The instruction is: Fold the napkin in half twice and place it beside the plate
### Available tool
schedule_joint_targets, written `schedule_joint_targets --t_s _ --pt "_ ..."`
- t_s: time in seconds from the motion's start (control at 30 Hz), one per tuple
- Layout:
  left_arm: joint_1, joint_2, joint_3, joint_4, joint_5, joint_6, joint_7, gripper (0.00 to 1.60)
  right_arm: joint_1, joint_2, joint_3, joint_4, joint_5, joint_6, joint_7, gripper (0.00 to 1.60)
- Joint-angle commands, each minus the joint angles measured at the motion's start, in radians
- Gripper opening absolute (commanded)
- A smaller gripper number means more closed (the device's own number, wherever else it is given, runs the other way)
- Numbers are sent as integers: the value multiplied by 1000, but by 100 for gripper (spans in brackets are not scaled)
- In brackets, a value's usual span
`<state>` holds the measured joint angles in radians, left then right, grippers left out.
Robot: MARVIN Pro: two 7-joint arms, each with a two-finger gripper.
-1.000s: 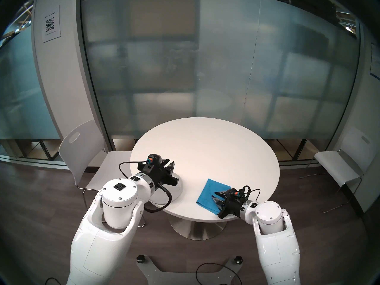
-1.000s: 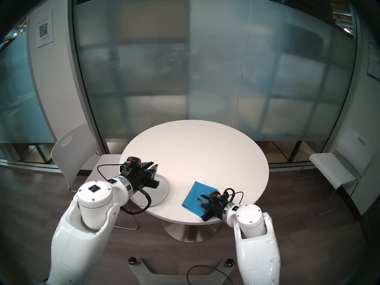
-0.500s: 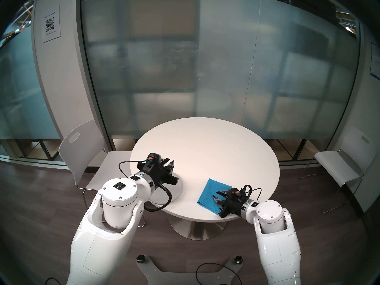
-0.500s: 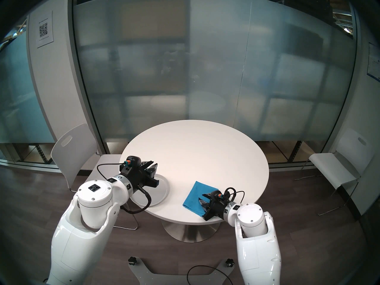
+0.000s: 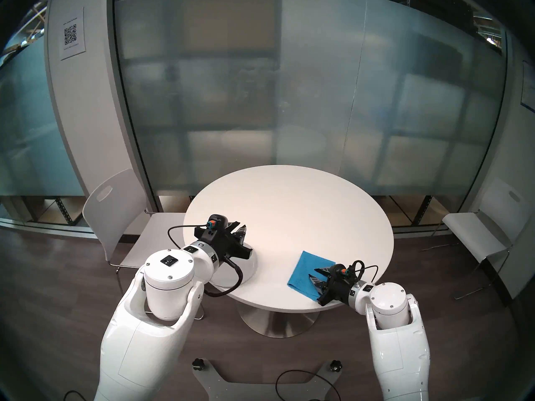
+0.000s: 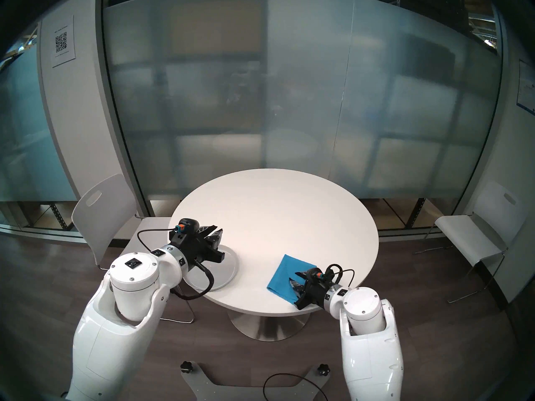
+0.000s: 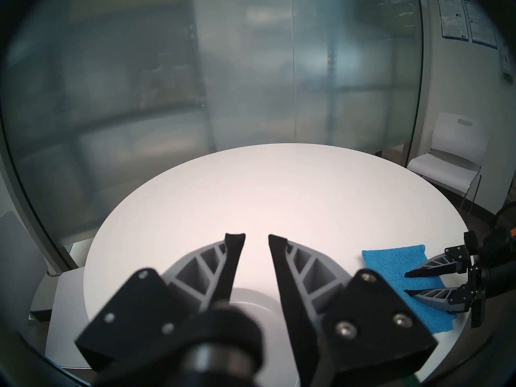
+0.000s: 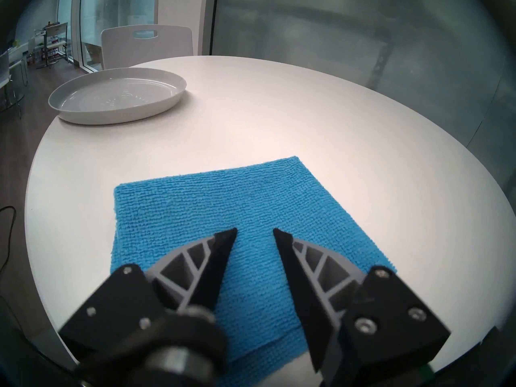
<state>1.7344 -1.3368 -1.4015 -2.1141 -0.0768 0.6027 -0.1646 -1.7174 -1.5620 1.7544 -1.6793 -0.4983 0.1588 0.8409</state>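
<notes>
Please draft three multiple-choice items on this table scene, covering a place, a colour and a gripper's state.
1. Where does the round pale grey-white plate sit?
A. beside the right gripper
B. under the left gripper
C. on a chair

2. What colour is the fuzzy folded napkin?
A. red
B. green
C. bright blue

3. How are the right gripper's jaws?
A. apart, holding nothing
B. clamped on the plate
C. out of view

Key: 1 B, head views show it beneath that arm; 2 C, plainly blue; 3 A, cloth shows between the tips.

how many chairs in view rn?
2. One white plastic chair stands at the round white table on the robot's left, pushed in beside it. The other white chair stands apart on the right, near the wall. More may be hidden behind the robot.
</notes>
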Motion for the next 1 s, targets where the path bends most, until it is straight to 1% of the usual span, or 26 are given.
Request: schedule_joint_targets --t_s 0.0,0.07,0.13,0.3,0.4,0.57,0.67,0.73,0.97 --pt "-11 -1 3 -13 -1 -7 -3 79 -2 1 5 -27 6 -2 4 103" --pt "-11 -1 5 -12 0 -8 -3 79 -3 -4 10 -25 16 -23 -4 102" --pt "-12 1 6 -11 2 -7 -3 79 2 -8 9 -32 24 -23 3 99" --pt "-11 1 9 -10 2 -9 -3 79 8 -12 4 -50 28 -34 3 101" --pt "-11 1 10 -11 3 -10 -2 79 9 -11 7 -74 29 -26 8 104" --pt "-8 3 12 -13 3 -8 -2 80 8 -8 14 -88 32 -24 9 107" --pt "-4 11 15 -15 1 0 -11 79 4 -8 17 -97 34 -24 14 106" --pt "8 35 20 -16 7 4 -26 80 -4 -14 19 -119 40 -27 18 107" --pt "21 46 18 -14 9 -4 -36 80 -11 -18 25 -134 39 -25 21 107"
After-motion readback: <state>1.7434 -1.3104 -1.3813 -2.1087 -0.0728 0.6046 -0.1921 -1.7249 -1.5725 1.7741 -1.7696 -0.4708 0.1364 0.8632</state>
